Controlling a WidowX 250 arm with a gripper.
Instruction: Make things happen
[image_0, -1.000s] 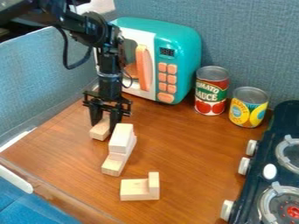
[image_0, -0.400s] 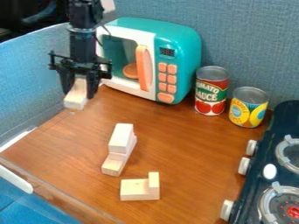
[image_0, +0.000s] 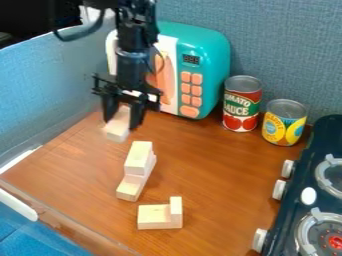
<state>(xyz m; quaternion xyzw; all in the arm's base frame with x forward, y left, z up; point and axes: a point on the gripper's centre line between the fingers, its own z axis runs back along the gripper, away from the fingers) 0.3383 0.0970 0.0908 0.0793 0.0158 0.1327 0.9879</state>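
Where blocks (image_0: 138, 158) rest, brown tabletop (image_0: 217, 172), blue-grey walls (image_0: 284, 47)

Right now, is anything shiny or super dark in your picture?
In the camera view, the red can and the yellow can have shiny metal tops; the stacked wooden blocks look pale and bright; the background in the top-left corner is nearly black.
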